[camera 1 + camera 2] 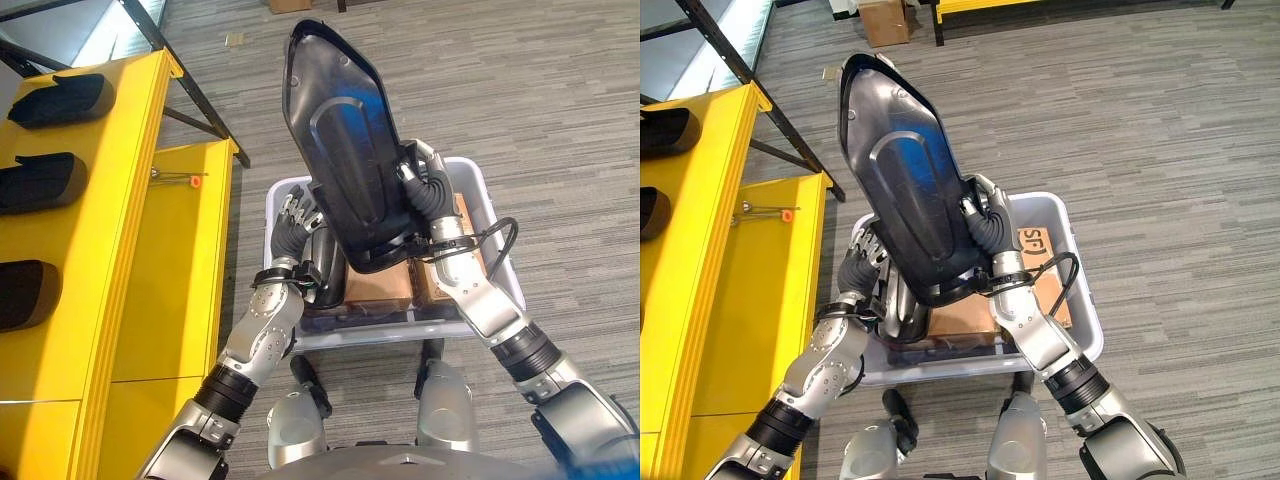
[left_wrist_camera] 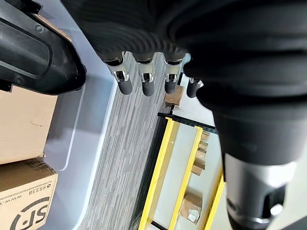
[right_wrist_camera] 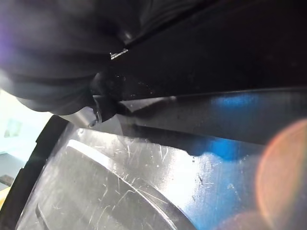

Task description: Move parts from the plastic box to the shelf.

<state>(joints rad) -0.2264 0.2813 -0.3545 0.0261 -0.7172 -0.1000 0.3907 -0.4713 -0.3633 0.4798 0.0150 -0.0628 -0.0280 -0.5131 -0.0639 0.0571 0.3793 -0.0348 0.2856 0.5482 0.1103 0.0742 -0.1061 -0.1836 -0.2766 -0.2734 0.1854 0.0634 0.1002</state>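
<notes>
Left eye view: a large black part is being held above the plastic box by the right hand, fingers curled round its edge. Three parts are lying on the yellow shelf at 9 o'clock; another is sitting in the box.

Right eye view: the same is being shown.

Left wrist view: the left hand is being kept straight-fingered, empty. Carton print is left unread.

Right wrist view: the part's surface is being pressed close.

Orange-handled tool on yellow ledge; cardboard boxes on grey striped carpet.
</notes>
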